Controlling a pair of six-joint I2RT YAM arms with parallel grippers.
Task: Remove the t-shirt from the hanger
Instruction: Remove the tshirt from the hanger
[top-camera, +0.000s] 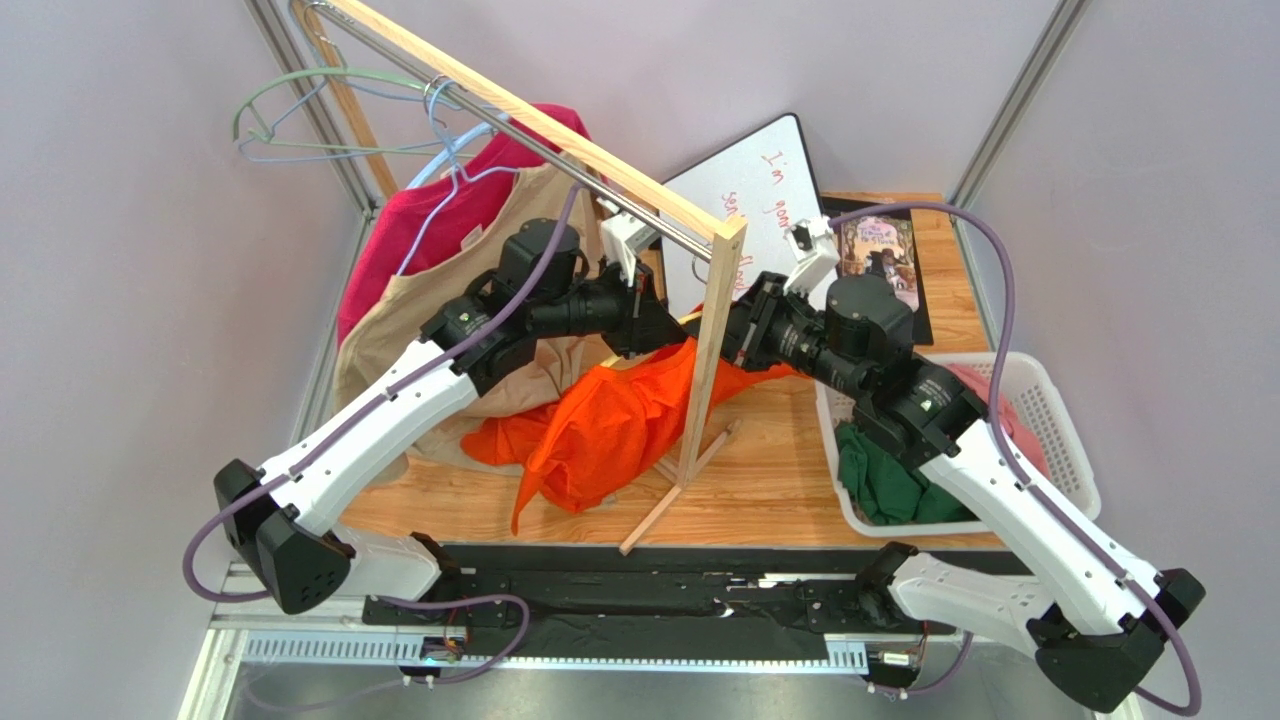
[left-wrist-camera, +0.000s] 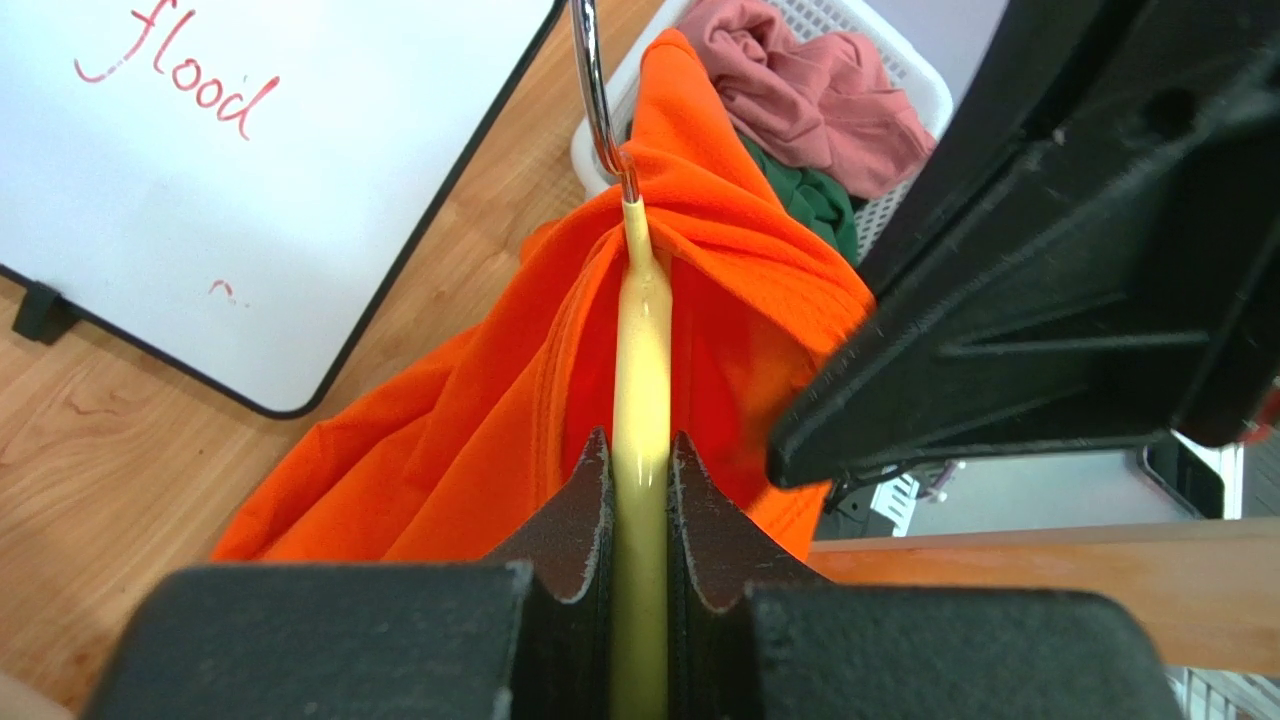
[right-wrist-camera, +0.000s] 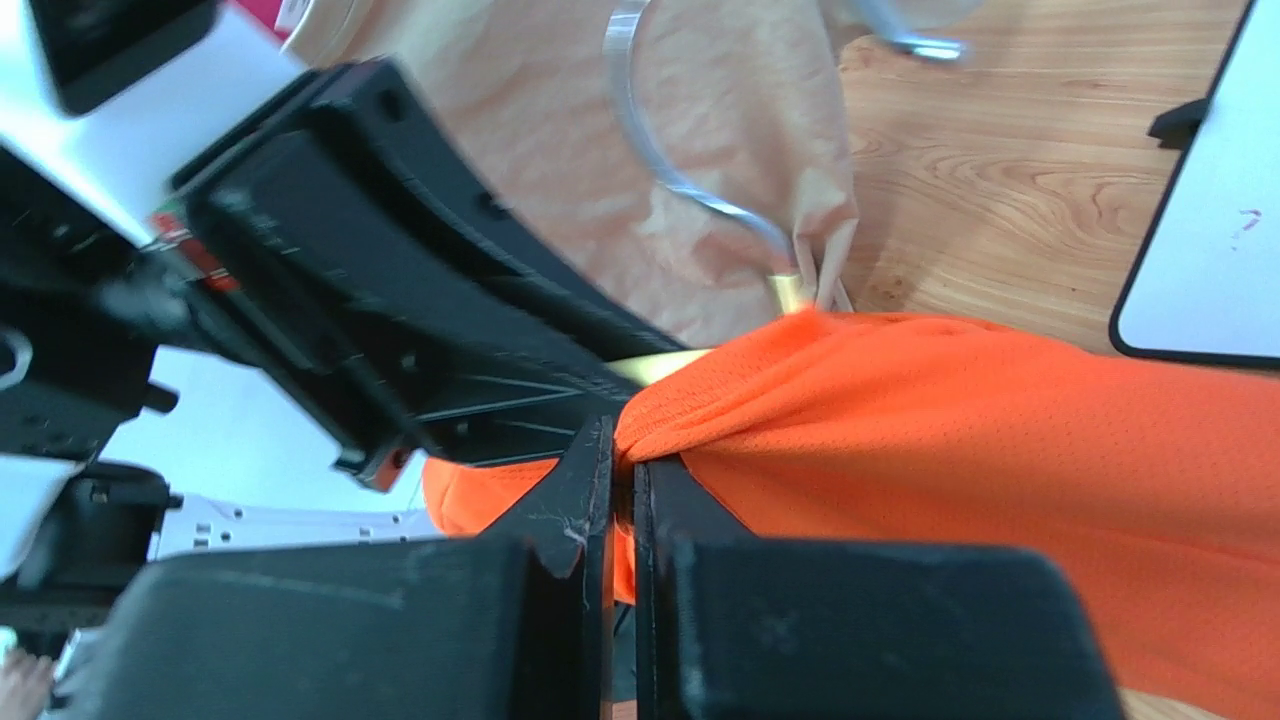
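The orange t-shirt (top-camera: 609, 428) hangs from a pale yellow hanger with a metal hook (left-wrist-camera: 595, 90) and trails onto the table. My left gripper (top-camera: 663, 321) is shut on the hanger's yellow arm (left-wrist-camera: 642, 360), with the shirt (left-wrist-camera: 436, 450) draped round it. My right gripper (top-camera: 739, 339) faces it from the right and is shut on a fold of the shirt (right-wrist-camera: 962, 435) close to the hanger's neck (right-wrist-camera: 658, 365). The hook (right-wrist-camera: 661, 173) is off the rail. In the top view the rack's wooden post (top-camera: 712, 353) stands between the two grippers and hides part of the hanger.
A wooden rack's rail (top-camera: 526, 113) carries empty wire hangers (top-camera: 323, 113), a magenta shirt (top-camera: 413, 225) and a beige shirt (top-camera: 406, 323) at the left. A whiteboard (top-camera: 751, 188) leans behind. A white basket (top-camera: 1052, 413) with green and pink clothes stands at the right, a book (top-camera: 887, 255) behind it.
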